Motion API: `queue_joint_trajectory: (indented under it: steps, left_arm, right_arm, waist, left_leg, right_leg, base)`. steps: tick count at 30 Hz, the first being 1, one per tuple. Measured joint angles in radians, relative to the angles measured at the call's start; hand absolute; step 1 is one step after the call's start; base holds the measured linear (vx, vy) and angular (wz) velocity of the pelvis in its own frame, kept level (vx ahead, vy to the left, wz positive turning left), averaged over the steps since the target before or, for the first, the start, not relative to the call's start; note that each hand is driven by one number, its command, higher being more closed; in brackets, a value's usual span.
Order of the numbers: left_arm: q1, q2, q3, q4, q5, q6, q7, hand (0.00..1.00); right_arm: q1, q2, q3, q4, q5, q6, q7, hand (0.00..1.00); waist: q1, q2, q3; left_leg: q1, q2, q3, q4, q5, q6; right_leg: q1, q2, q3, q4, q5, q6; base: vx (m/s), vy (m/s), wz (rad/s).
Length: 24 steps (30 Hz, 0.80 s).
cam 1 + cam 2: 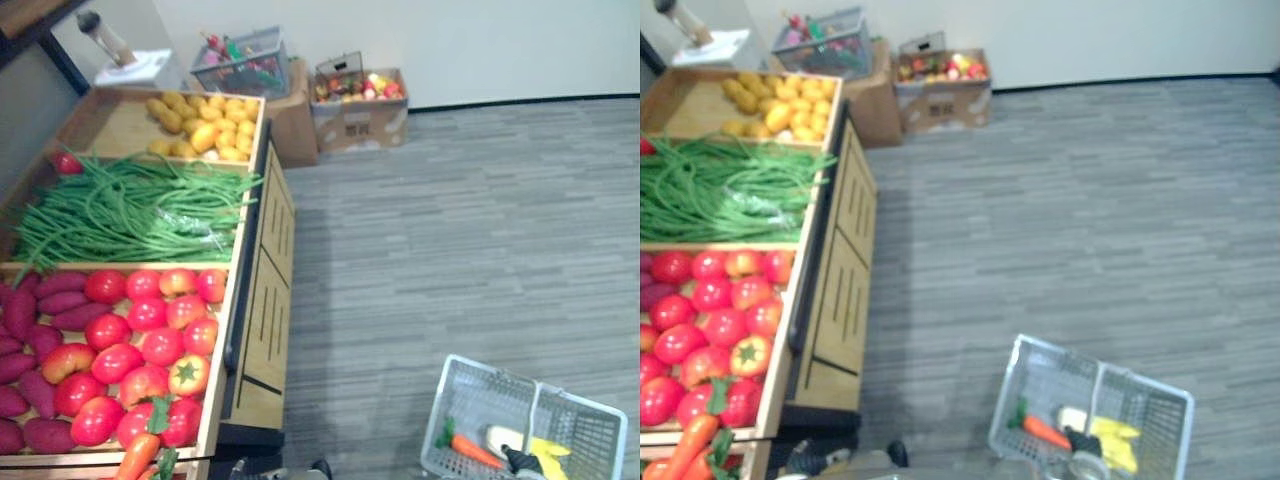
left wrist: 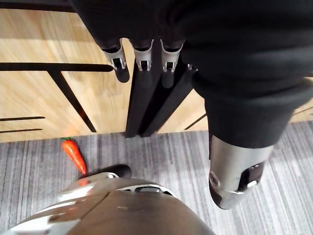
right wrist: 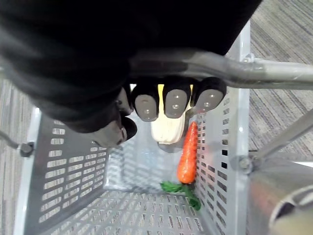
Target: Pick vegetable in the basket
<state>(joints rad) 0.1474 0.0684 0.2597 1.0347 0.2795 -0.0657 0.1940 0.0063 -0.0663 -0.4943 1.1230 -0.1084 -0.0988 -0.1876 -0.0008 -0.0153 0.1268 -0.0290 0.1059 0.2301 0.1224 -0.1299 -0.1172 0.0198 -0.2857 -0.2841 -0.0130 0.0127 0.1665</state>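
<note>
Grey carpet (image 1: 450, 220) covers the floor, with a wooden stand (image 1: 258, 320) along the robot's left.

1. Right hand (image 3: 175, 102): clamped on the basket handle (image 3: 264, 73). The fingers (image 3: 145, 105) curl over the grey bar from above, and the thumb closes beneath them. In the left eye view this hand shows at the lower right, over the basket (image 1: 465, 395).
2. Carrot (image 3: 187, 154): lies flat on the basket floor, just beside one side wall. Its long axis runs along that wall. The leafy green top (image 3: 185, 188) points away from the right hand and the orange tip points toward it. In the left eye view the leaves face the stand side and the tip faces the cabbage.
3. Cabbage: lies in the same basket, touching or nearly touching the carrot tip, directly under the fingers.
4. Left hand (image 2: 161, 24): fingers straight and apart, holding nothing, hanging beside the stand's wooden side panel.
5. Second carrot (image 2: 73, 154): shows low against the carpet by the foot of the stand.
6. Stand contents, from the robot outward: tomatoes (image 1: 150, 345) beside sweet potatoes (image 1: 30, 340), then green beans (image 1: 130, 215), then potatoes (image 1: 205, 125).
</note>
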Motion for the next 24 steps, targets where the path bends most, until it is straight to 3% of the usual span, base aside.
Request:
queue_joint_trajectory:
  steps: [10, 14, 17, 20, 24]
  left_arm:
    - [0.003, 0.005, -0.031, 0.012, 0.007, -0.003, -0.002, 0.00]
    - [0.002, 0.030, -0.058, 0.011, 0.000, -0.014, -0.003, 0.00]
    - [0.005, 0.053, -0.056, 0.024, -0.009, -0.019, -0.007, 0.00]
    - [0.008, 0.045, -0.024, 0.052, -0.056, -0.019, -0.012, 0.00]
    - [0.016, 0.019, 0.024, 0.087, -0.202, -0.018, -0.026, 0.00]
  right_arm:
    - [0.026, 0.007, 0.029, -0.053, -0.001, 0.004, 0.003, 1.00]
    - [0.029, 0.027, 0.032, -0.050, -0.001, 0.003, 0.025, 1.00]
    - [0.031, 0.045, 0.041, -0.042, -0.002, 0.003, 0.039, 1.00]
    - [0.055, 0.038, 0.039, -0.020, 0.000, 0.002, 0.046, 1.00]
    - [0.066, 0.027, 0.029, -0.004, 0.011, -0.001, 0.057, 1.00]
  waist:
    - [-0.001, -0.003, -0.009]
    - [0.002, -0.030, -0.011]
    - [0.008, -0.066, -0.022]
    - [0.003, -0.060, -0.046]
    - [0.003, -0.035, -0.075]
  left_leg:
    - [0.094, 0.014, 0.089, -0.088, 0.020, -0.005]
    - [0.104, 0.013, 0.086, -0.086, 0.019, -0.005]
    - [0.098, 0.004, 0.080, -0.086, 0.022, -0.002]
    - [0.102, -0.002, 0.059, -0.095, 0.025, 0.000]
    - [0.119, -0.004, 0.058, -0.134, 0.036, -0.002]
  right_leg:
    - [-0.064, 0.017, 0.062, 0.092, 0.003, 0.006]
    - [-0.069, 0.011, 0.051, 0.130, 0.002, 0.004]
    - [-0.052, 0.007, 0.018, 0.082, 0.002, 0.004]
    - [-0.004, 0.011, -0.016, 0.007, 0.015, 0.024]
    - [0.009, 0.019, -0.024, -0.017, 0.018, 0.026]
  base:
    - [0.00, -0.016, -0.29]
    - [-0.05, 0.013, -0.01]
    - [-0.04, -0.017, 0.04]
    - [0.01, -0.021, 0.19]
    - [0.07, -0.005, 0.04]
